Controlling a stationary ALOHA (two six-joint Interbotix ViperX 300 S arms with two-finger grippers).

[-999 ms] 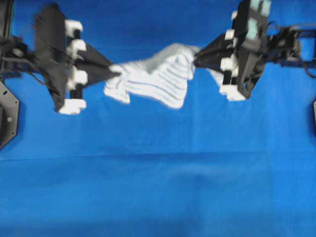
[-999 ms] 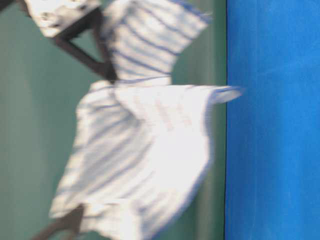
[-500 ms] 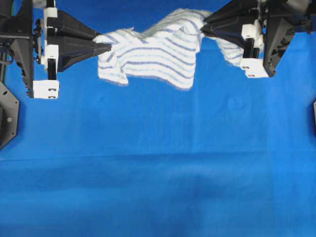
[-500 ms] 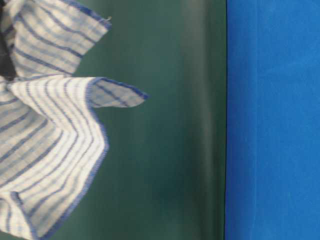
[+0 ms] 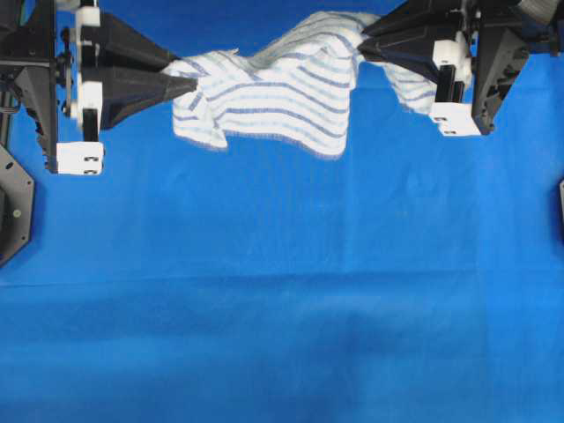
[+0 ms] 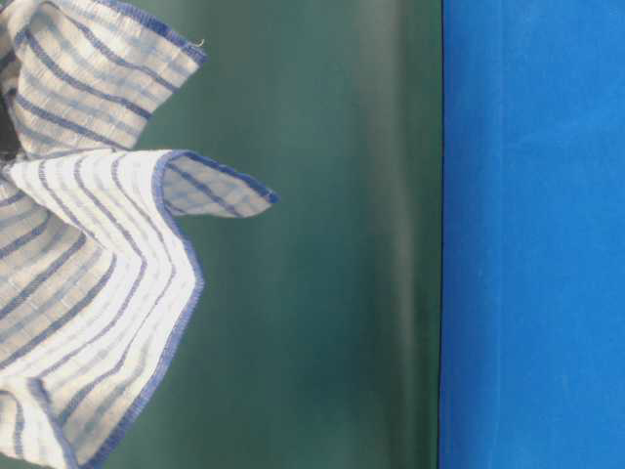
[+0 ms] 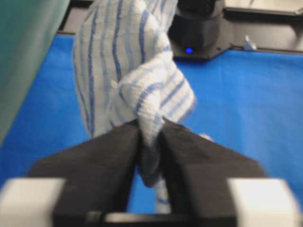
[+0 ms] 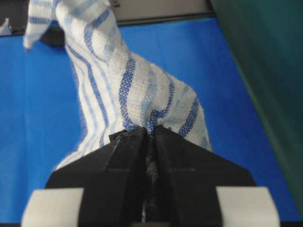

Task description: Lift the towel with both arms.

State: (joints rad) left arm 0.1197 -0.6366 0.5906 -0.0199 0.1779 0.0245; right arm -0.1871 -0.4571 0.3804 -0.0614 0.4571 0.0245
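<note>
The towel (image 5: 273,88), white with narrow blue-grey stripes, hangs in the air between my two grippers, clear of the blue cloth below. My left gripper (image 5: 192,85) is shut on its left end; the left wrist view shows the fabric (image 7: 142,80) pinched between the black wedge fingers (image 7: 150,130). My right gripper (image 5: 361,46) is shut on its right end, and the right wrist view shows the towel (image 8: 128,80) clamped at the fingertips (image 8: 150,132). In the table-level view the towel (image 6: 88,283) hangs in folds at the left.
A plain blue cloth (image 5: 282,291) covers the table under the towel. A dark green wall (image 6: 332,244) stands behind the table. Black mounts sit at the left edge (image 5: 13,207) and right edge (image 5: 560,203).
Both grippers rose with the towel a second ago. Over the last half second they have held nearly still, and the towel has only swayed slightly.
</note>
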